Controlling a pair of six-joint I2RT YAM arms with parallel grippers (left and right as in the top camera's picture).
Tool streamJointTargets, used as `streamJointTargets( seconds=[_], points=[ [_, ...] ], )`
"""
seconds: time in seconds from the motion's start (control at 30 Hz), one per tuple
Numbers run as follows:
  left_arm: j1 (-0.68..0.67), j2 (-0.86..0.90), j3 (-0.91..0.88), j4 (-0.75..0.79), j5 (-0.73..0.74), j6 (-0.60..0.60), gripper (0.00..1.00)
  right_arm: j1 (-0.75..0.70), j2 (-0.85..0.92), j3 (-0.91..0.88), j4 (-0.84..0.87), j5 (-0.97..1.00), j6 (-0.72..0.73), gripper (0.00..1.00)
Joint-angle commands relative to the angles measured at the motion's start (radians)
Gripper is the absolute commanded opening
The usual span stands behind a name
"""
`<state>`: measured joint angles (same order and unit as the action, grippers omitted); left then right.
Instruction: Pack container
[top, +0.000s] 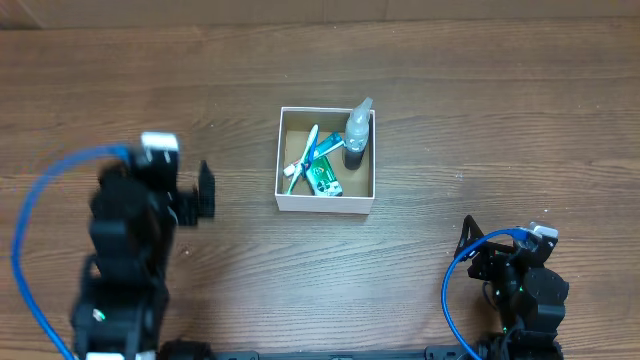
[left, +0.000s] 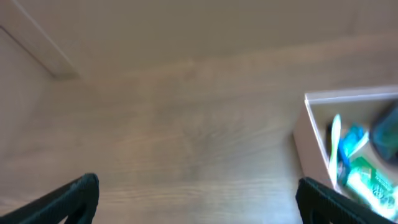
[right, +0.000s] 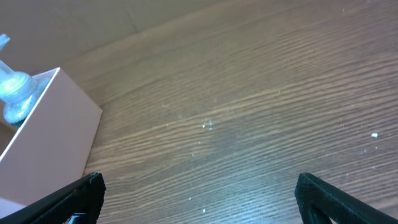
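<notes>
The box (top: 325, 203) sits mid-worktop (top: 480, 120) between my arms, well apart from both. I judge it light, thin-walled and easily crushed, so I'd pinch one wall gently near a corner. My left fingers (left: 78, 196) and right fingers (right: 81, 196) are spread wide, holding nothing.

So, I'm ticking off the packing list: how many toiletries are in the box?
5 in the container: spray bottle in its far-right corner, toothbrush at left, dark blue stick-like item beside it, blue tube mid-box, green packet nearest; others may hide beneath.

I count one box (top: 325, 203), one bottle (top: 357, 128), one toothbrush (top: 308, 148), one green tube (top: 322, 178), two blue items (top: 330, 143).
</notes>
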<state>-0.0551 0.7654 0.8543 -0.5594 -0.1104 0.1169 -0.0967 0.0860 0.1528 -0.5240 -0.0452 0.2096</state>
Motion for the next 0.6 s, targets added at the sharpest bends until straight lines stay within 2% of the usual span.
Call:
streamJointTargets(
  seconds=[0.0,0.13,0.27,0.57],
  points=[
    [0.041,-0.231,-0.270,0.051,0.086,-0.004,1.00,0.000,-0.010,-0.009,0.003,-0.002,0.006,1.00],
    [0.049,-0.435,-0.474,0.055,0.086,-0.047,1.00,0.000,-0.010,-0.009,0.003,-0.002,0.006,1.00],
    [0.049,-0.570,-0.603,0.079,0.086,-0.074,1.00,0.000,-0.010,-0.009,0.003,-0.002,0.006,1.00],
    [0.049,-0.763,-0.721,0.095,0.085,-0.088,1.00,0.000,-0.010,-0.009,0.003,-0.002,0.006,1.00]
  ],
)
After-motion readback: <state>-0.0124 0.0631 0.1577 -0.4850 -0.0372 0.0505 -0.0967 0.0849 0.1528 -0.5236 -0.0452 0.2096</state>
